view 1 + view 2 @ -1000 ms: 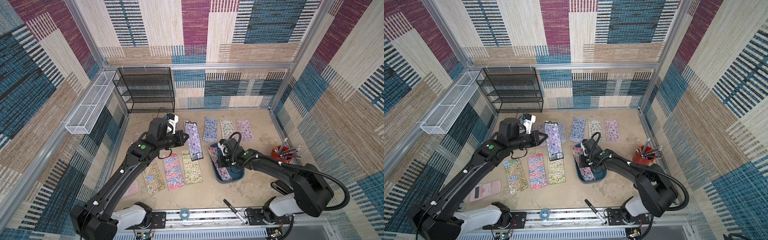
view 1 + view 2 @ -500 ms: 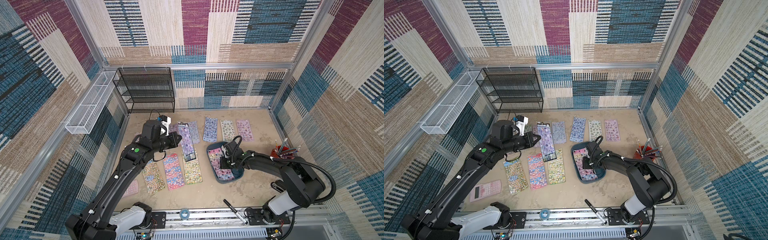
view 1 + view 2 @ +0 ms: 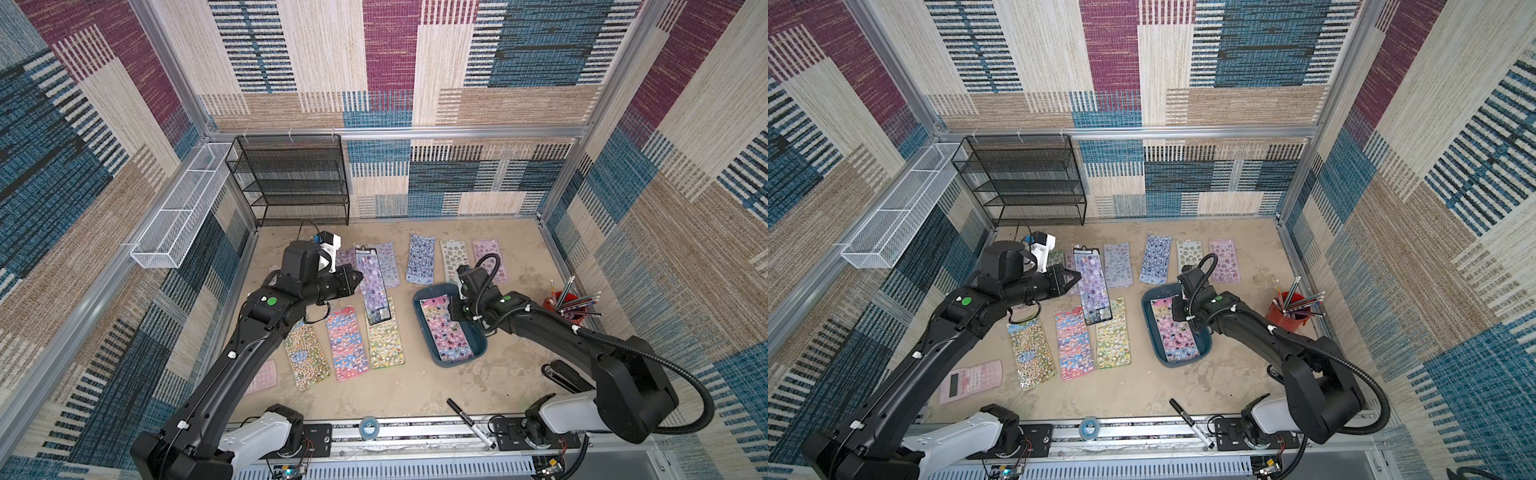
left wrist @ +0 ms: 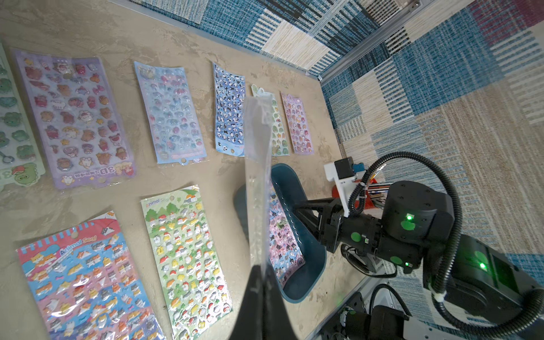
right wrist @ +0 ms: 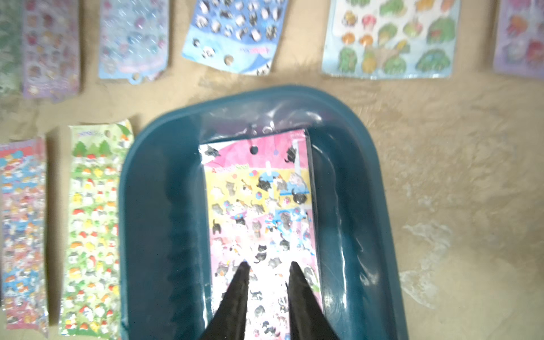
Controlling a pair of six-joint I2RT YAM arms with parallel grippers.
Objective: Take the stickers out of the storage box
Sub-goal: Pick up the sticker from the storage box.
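The teal storage box (image 3: 426, 332) sits right of centre on the table, with a pink cat sticker sheet (image 3: 446, 332) lying flat in it. My right gripper (image 5: 268, 266) hovers open over that sheet (image 5: 259, 206), its tips just above it with nothing between them. My left gripper (image 3: 357, 282) is shut on the long edge of a lilac sticker sheet (image 3: 374, 286), held in the air left of the box. In the left wrist view this sheet (image 4: 259, 176) shows edge-on above the shut gripper (image 4: 262, 270). Several other stickers, such as a green one (image 3: 384, 340), lie flat on the table.
A black mesh rack (image 3: 291, 183) stands at the back left and a white wire basket (image 3: 178, 216) hangs on the left wall. A pink calculator (image 3: 971, 380) lies front left. A red cup of pencils (image 3: 569, 303) is right of the box. A black marker (image 3: 469, 422) and tape roll (image 3: 368, 427) lie by the front rail.
My left arm has carried the lilac sheet leftward, away from the box. The pink sheet now lies flat in the box, and my right gripper's jaws have parted above it.
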